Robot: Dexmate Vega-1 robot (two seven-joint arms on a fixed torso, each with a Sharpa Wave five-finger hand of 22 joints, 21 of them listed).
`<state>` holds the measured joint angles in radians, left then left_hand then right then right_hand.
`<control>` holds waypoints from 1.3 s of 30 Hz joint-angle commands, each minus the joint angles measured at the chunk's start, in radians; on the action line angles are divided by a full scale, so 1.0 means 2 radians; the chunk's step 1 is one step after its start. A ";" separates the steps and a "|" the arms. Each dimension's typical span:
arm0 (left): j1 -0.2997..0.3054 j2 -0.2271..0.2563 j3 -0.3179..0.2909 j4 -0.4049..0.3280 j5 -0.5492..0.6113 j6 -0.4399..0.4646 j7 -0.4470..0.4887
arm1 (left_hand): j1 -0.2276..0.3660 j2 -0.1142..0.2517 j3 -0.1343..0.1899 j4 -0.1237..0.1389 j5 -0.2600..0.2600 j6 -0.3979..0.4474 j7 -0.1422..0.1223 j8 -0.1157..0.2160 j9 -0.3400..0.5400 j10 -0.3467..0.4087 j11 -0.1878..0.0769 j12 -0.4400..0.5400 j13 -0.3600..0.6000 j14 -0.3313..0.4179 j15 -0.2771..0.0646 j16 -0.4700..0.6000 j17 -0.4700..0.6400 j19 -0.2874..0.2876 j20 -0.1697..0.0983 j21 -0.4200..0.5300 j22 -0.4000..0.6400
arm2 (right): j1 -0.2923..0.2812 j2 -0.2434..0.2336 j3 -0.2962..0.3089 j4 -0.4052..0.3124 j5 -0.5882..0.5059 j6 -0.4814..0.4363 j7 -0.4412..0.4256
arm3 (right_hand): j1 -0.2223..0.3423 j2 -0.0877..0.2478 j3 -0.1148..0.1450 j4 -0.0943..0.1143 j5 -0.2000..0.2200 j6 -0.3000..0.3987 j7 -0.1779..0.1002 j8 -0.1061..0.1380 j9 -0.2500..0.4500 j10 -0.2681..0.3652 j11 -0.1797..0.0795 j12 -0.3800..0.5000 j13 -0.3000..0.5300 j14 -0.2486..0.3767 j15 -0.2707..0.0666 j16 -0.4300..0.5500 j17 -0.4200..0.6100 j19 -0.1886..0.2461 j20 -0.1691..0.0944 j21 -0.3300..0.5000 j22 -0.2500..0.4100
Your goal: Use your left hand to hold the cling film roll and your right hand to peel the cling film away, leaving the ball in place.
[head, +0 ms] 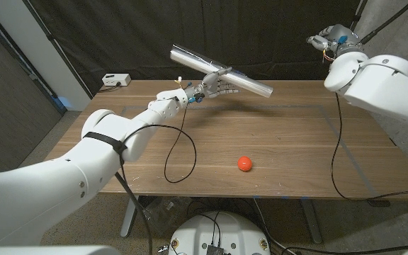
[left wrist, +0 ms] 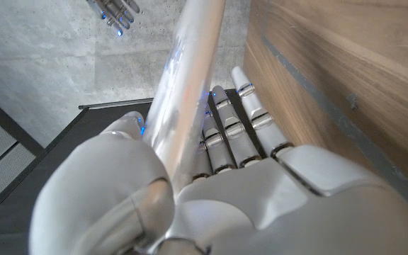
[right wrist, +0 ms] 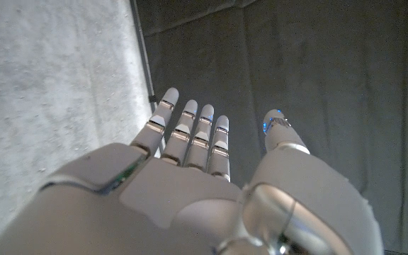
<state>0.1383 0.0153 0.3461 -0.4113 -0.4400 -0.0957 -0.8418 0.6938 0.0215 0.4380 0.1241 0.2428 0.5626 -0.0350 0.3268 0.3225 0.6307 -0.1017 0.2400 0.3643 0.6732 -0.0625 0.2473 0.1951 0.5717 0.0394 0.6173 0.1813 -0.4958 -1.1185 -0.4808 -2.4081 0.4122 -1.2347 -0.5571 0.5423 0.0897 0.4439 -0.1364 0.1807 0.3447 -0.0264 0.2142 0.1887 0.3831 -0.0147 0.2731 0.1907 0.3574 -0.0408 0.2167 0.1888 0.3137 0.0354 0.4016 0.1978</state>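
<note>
Left hand point(head: 214, 88) raised above the far part of the wooden table point(head: 289, 142), fingers wrapped round the cling film roll point(head: 222, 71) near its middle, thumb on one side and the other fingers on the opposite side. Roll held clear of the tabletop, tilted, its higher end toward the robot's left and its lower end toward the right, silvery and shiny against the dark curtain point(head: 190, 28). In the left wrist view, same grip seen from behind the left hand point(left wrist: 211, 191), the roll point(left wrist: 186, 92) running up between thumb and fingers point(left wrist: 250, 113). Right hand point(head: 331, 39) lifted high at the far right, well apart from the roll, holding nothing; in the right wrist view, fingers point(right wrist: 190, 134) straight and close together, thumb set apart. Orange ball point(head: 244, 163) resting on the table near the front edge, between the two arms, well apart from both hands. Small white box point(head: 115, 81) lying at the table's far left corner.
</note>
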 commanded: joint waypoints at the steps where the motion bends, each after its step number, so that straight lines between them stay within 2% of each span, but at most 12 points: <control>1: -0.018 0.006 0.066 -0.006 -0.006 0.017 0.013 | -0.023 0.029 0.010 0.008 0.003 0.002 0.006 0.001 0.002 0.002 0.004 0.000 0.002 0.001 -0.043 -0.003 0.002 0.004 0.003 -0.001 0.002 | 0.019 -0.020 0.049 0.003 0.025 0.079 0.161 | -0.004 -0.003 -0.005 0.001 -0.003 0.000 0.001 -0.002 0.001 0.000 0.003 -0.003 0.000 -0.004 -0.007 -0.003 0.002 -0.001 0.001 0.001 0.002; 2: -0.018 0.007 0.068 -0.006 -0.008 0.017 0.013 | -0.023 0.030 0.010 0.008 0.003 0.002 0.005 0.001 0.002 0.003 0.004 0.000 0.002 0.001 -0.043 -0.003 0.002 0.004 0.003 -0.001 0.002 | 0.018 -0.019 0.049 0.003 0.023 0.078 0.163 | -0.004 -0.003 -0.005 0.001 -0.003 0.000 0.001 -0.002 0.001 0.000 0.003 -0.003 0.000 -0.004 -0.006 -0.004 0.002 -0.002 0.001 0.000 0.002; 3: -0.021 0.006 0.075 -0.006 -0.007 0.018 0.012 | -0.023 0.030 0.010 0.008 0.003 0.002 0.006 0.001 0.002 0.003 0.004 0.000 0.003 0.001 -0.041 -0.003 0.002 0.004 0.003 -0.001 0.002 | 0.032 -0.017 0.038 0.005 0.019 0.077 0.175 | -0.005 -0.003 -0.006 0.002 -0.003 -0.001 0.001 -0.002 0.001 -0.001 0.003 -0.003 0.000 -0.006 -0.006 -0.004 0.002 -0.003 0.001 0.000 0.002; 11: -0.030 0.004 0.107 -0.006 -0.012 0.018 0.000 | -0.023 0.031 0.011 0.008 0.003 0.003 0.010 0.002 0.002 0.006 0.005 0.000 0.003 0.002 -0.040 -0.003 0.002 0.005 0.005 -0.002 0.002 | 0.081 -0.006 0.000 0.029 -0.005 0.109 0.249 | -0.008 -0.004 -0.010 0.004 -0.004 -0.003 0.003 -0.004 0.001 -0.003 0.005 -0.005 0.000 -0.007 -0.004 -0.005 0.003 -0.006 0.003 -0.001 0.002; 17: -0.034 0.000 0.122 -0.006 -0.016 0.019 -0.008 | -0.023 0.032 0.011 0.007 0.003 0.005 0.012 0.002 0.002 0.008 0.006 0.000 0.003 0.002 -0.039 -0.004 0.002 0.006 0.004 -0.002 0.002 | 0.119 0.013 -0.027 0.060 -0.020 0.132 0.307 | -0.013 -0.009 -0.015 0.005 -0.005 -0.002 0.003 -0.004 0.001 0.000 0.008 -0.005 0.001 -0.007 -0.003 -0.005 0.003 -0.006 0.003 -0.002 0.002; 32: -0.027 -0.015 0.134 -0.006 -0.027 0.031 -0.002 | -0.023 0.031 0.011 0.007 0.002 -0.004 0.015 -0.001 0.003 0.004 0.007 -0.003 0.004 -0.002 -0.036 -0.007 0.002 0.007 0.004 -0.003 0.002 | 0.166 0.063 -0.060 0.134 -0.042 0.186 0.399 | -0.021 -0.014 -0.025 0.008 -0.004 0.006 0.007 -0.003 0.001 0.010 0.010 -0.002 0.001 0.000 -0.001 -0.003 0.003 -0.004 0.007 -0.002 0.002; 39: -0.027 -0.021 0.139 -0.006 -0.027 0.036 0.006 | -0.023 0.031 0.011 0.006 0.002 -0.006 0.015 -0.001 0.004 0.003 0.006 -0.004 0.005 -0.003 -0.037 -0.007 0.002 0.007 0.005 -0.004 0.002 | 0.195 0.083 -0.083 0.155 -0.056 0.185 0.434 | -0.028 -0.019 -0.032 0.010 -0.004 0.006 0.008 -0.003 0.002 0.015 0.013 -0.002 0.002 0.003 0.000 -0.002 0.003 -0.007 0.019 -0.003 0.002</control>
<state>0.0813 -0.0095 0.6036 -0.4235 -0.4905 -0.0383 -0.8476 0.6985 0.0262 0.4378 0.1243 0.2428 0.5536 -0.0048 0.3268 0.3276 0.6412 -0.0907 0.2360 0.3690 0.6730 -0.0625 0.2357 0.1979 0.5768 0.0447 0.6095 0.1813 -0.1865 -1.0145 -0.5847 -2.1741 0.3375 -0.8944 0.1921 0.5001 0.0557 0.3888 -0.1172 0.1730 0.3520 -0.0121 0.2102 0.1884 0.4051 0.0102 0.2660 0.1907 0.3544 -0.0410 0.2091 0.1932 0.2995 0.0587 0.4016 0.1977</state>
